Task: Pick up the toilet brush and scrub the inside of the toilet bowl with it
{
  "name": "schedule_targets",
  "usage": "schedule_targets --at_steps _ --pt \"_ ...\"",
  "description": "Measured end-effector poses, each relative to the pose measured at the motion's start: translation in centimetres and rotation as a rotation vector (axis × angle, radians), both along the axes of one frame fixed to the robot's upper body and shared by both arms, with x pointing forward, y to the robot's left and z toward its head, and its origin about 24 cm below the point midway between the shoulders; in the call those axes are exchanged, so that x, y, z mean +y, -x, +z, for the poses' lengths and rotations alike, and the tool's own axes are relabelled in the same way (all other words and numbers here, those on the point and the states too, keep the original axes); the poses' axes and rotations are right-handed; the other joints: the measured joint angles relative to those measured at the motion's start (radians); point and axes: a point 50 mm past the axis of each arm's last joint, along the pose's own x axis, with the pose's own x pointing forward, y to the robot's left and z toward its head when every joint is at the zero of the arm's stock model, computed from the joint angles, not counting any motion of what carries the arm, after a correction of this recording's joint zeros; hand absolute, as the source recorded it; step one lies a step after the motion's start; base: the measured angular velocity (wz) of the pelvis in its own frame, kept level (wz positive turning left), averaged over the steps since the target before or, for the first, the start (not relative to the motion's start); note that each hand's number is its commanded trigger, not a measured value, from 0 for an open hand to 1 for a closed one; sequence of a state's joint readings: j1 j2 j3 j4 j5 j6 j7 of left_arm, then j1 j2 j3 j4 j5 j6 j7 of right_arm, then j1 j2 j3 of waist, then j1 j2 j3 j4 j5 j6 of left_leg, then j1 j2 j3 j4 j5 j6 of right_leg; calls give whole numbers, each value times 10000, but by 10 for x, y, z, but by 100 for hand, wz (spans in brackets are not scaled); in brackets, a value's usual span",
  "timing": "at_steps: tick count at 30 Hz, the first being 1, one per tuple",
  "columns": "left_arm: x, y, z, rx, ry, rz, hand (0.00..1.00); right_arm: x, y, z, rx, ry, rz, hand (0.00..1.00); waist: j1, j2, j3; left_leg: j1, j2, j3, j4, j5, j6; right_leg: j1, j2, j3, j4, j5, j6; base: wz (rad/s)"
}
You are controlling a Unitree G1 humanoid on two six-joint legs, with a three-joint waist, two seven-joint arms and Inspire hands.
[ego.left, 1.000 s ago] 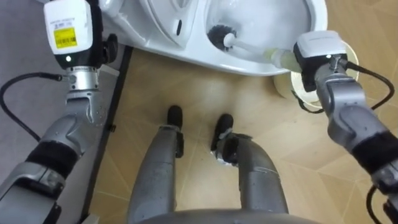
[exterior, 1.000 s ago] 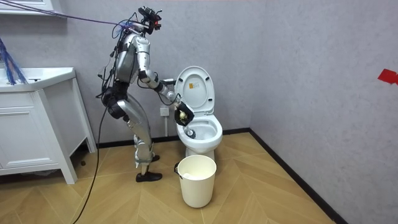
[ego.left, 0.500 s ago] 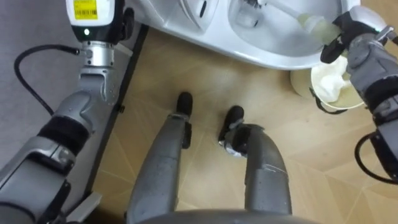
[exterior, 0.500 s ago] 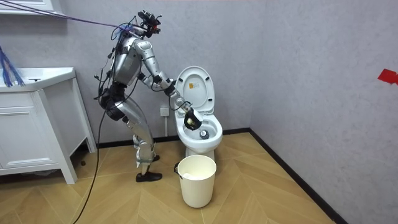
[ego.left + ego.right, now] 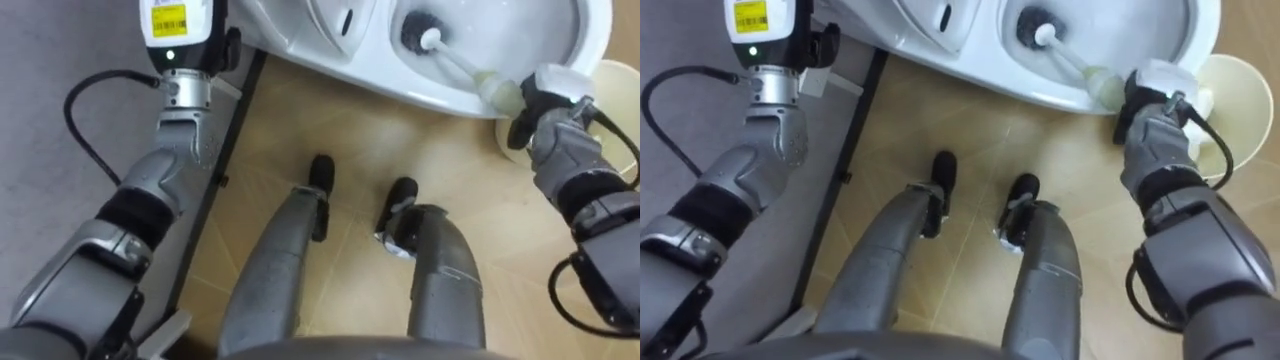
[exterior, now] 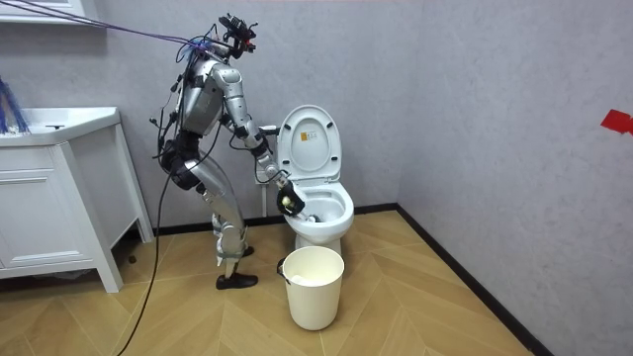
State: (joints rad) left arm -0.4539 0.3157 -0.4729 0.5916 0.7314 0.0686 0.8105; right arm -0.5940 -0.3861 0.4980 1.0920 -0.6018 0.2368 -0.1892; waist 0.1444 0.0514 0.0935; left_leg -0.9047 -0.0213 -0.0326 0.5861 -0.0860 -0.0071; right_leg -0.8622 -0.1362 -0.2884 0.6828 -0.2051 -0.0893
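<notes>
The white toilet (image 5: 400, 88) runs along the top of the eye views, with its lid raised (image 6: 309, 143). A toilet brush lies in the bowl, its dark bristle head (image 5: 415, 28) near the bottom. Its white handle (image 5: 460, 68) slants out over the near rim. My right hand (image 5: 540, 118) is curled round the handle's thick end just outside that rim. In the room view this hand (image 6: 288, 202) is low at the bowl's near edge. My left hand (image 5: 195, 25) is up at the top left beside the toilet, with its fingers cut off by the picture's edge.
A white bucket (image 6: 315, 287) stands on the wooden floor in front of the toilet, to my right (image 5: 622, 95). A dark skirting strip (image 5: 222, 170) and a grey wall lie on my left. A white cabinet (image 6: 59, 198) stands behind me.
My right hand pushed the brush further over the bowl, then drew back and down to the near rim. The eye view has shifted. My left arm holds its place.
</notes>
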Motion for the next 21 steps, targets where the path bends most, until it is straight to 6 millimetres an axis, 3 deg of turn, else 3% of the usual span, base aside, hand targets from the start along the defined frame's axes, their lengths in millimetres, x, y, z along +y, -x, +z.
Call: schedule_targets --at_steps 3,4,9,12,14,17,19,21 --pt "4 4 -6 253 239 107 0 13 7 -5 -37 94 510 100 -1 62 -40 156 183 -15 -43 -45 -51 265 262 28 -373 127 -19 -12" --pt "7 5 -8 311 459 242 0 20 10 -6 -88 196 781 100 -30 115 -101 174 260 5 -127 -63 -64 315 370 74 -531 205 -26 -24" --pt "25 15 -17 540 736 722 0 38 18 -3 -215 409 1645 100 -359 107 -151 404 401 128 -402 -1 -96 456 488 200 -798 357 -167 -13" --pt "34 17 -18 640 697 884 0 38 15 0 -32 566 1780 100 -362 27 -203 428 482 195 -411 -6 -143 439 545 263 -810 379 -227 -9" --pt "35 16 -16 614 723 865 0 35 7 5 76 871 1836 100 -327 3 -197 421 501 211 -373 -7 -150 428 543 263 -761 393 -252 -3" --pt "33 10 -9 399 561 617 0 16 -10 17 86 1188 1612 100 -107 -316 -183 426 502 279 -396 10 -169 331 540 355 -714 408 -277 -1" --pt "30 6 -4 250 97 264 0 -1 -16 23 -282 -261 514 100 -16 -624 -173 390 448 284 -438 44 -156 226 467 372 -547 388 -271 9" --pt "29 5 -1 77 -48 155 0 -7 -21 30 -1091 -1979 -745 100 -88 -732 -146 347 395 252 -463 91 -133 200 400 314 -526 379 -256 14"
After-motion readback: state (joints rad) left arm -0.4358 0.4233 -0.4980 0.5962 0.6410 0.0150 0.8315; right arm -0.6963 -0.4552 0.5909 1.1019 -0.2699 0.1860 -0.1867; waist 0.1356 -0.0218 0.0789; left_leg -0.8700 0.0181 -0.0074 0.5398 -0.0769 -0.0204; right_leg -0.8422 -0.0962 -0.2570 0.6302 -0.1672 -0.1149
